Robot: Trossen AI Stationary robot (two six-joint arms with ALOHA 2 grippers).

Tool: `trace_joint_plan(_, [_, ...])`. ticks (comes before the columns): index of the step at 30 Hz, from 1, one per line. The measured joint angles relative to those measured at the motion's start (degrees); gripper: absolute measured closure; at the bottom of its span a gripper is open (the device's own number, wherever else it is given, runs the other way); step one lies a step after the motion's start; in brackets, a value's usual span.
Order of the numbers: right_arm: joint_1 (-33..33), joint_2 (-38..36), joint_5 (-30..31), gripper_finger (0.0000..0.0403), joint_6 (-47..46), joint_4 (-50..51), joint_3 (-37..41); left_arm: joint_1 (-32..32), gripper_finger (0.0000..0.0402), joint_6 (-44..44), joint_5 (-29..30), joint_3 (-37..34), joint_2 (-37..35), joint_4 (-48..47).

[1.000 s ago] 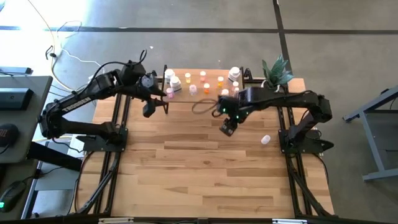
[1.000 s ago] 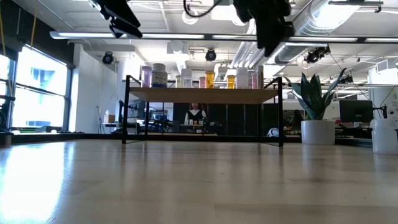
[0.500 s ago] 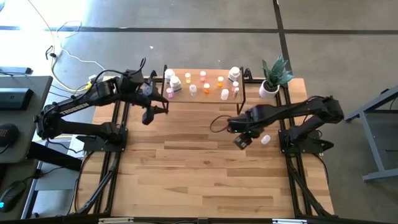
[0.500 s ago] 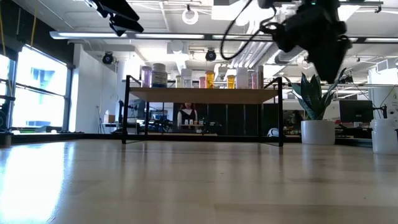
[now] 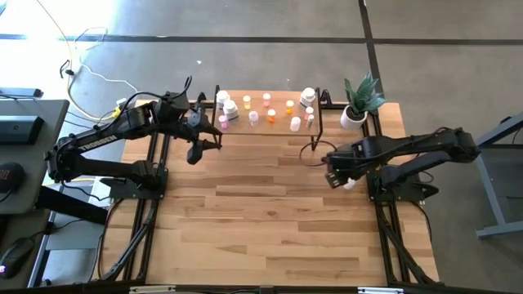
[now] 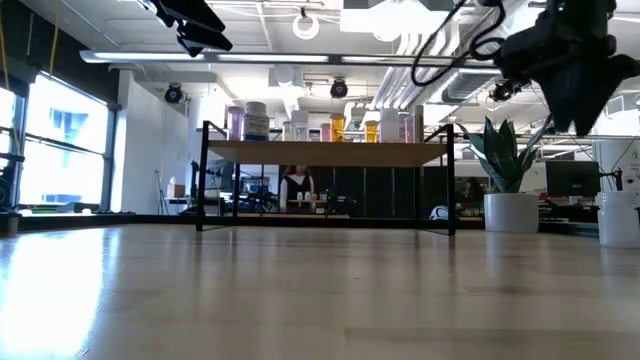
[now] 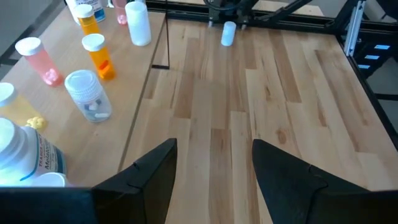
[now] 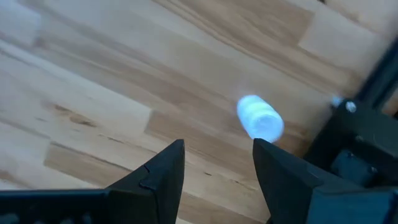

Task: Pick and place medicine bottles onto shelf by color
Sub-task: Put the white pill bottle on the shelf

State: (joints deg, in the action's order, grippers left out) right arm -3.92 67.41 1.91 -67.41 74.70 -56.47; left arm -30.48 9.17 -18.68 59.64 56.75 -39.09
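The shelf stands at the table's far edge with several white, orange and pink medicine bottles upright on it. One white bottle lies on its side on the tabletop near the right arm's base. My right gripper hangs open just left of it and points down; the right wrist view shows the bottle ahead of the open fingers. My left gripper is open and empty, raised in front of the shelf's left end, with bottles at its side.
A potted plant stands at the far right corner beside the shelf. Black frame rails run along both table sides, one close to the lying bottle. Bare wood fills the table's middle and near half.
My right gripper has swung from in front of the shelf toward the table's right and near edges, sinking and rolling its wrist, and now hangs beside the lying white bottle. Its fingers stay open. The bottles have not moved.
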Motion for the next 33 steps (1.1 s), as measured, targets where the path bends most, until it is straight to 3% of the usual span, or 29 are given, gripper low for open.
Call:
trace_joint_plan(10, [0.0, -4.19, -3.5, 0.0221, -7.29, -2.0, 10.13, 0.0, 0.0202, 0.0, 0.28, 0.0, 0.02, 0.08])
trace_joint_plan(18, [0.02, -4.08, -2.11, 0.0221, -12.38, -6.11, 15.46, 0.0, 0.0202, -1.23, 0.66, 0.02, 0.02, 2.84])
trace_joint_plan(33, [0.17, -3.44, 2.23, 0.0221, -16.3, -5.83, 15.84, -0.02, 0.0202, -1.51, 0.87, 0.02, 0.02, 3.39])
